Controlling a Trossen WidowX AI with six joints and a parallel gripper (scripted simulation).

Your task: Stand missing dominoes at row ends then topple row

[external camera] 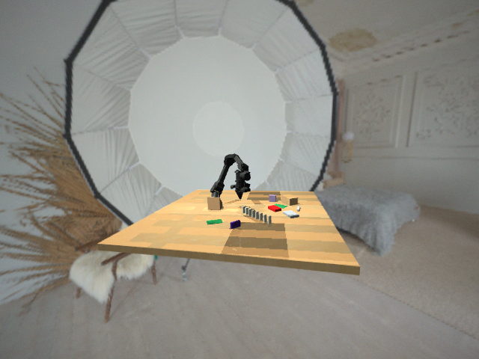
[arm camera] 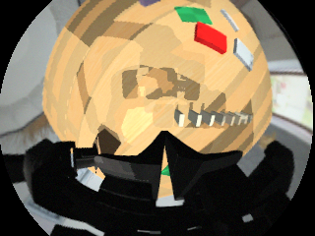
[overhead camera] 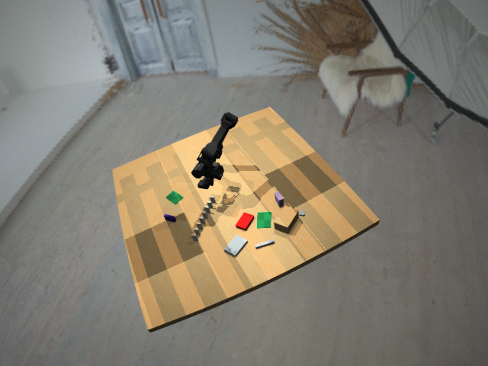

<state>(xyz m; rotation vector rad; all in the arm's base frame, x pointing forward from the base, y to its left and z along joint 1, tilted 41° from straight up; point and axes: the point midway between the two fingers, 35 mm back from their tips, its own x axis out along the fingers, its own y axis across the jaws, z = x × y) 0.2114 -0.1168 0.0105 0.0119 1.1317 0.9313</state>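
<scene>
A row of several pale dominoes stands upright and evenly spaced on the table. Its end nearer the arm is a domino [overhead camera: 212, 199] [external camera: 243, 209] [arm camera: 181, 118], and its far end is another domino [overhead camera: 194, 237] [external camera: 269, 219]. None in the row looks fallen. My gripper [overhead camera: 203, 185] [external camera: 240, 196] [arm camera: 164, 133] is shut with nothing between the fingertips. It hangs above the table, just beyond the arm-side end of the row, and touches no domino. I see no loose domino that I can tell for certain.
On one side lie a red block [overhead camera: 245, 221] [external camera: 275, 208] [arm camera: 211, 37], a grey-white slab [overhead camera: 235, 245] [external camera: 290, 213], a white bar [overhead camera: 264, 243], a green tile [overhead camera: 264, 219], a brown block [overhead camera: 287, 223] and a lilac block [overhead camera: 279, 199]. Opposite are a dark purple block [overhead camera: 169, 217] and another green tile [overhead camera: 174, 197].
</scene>
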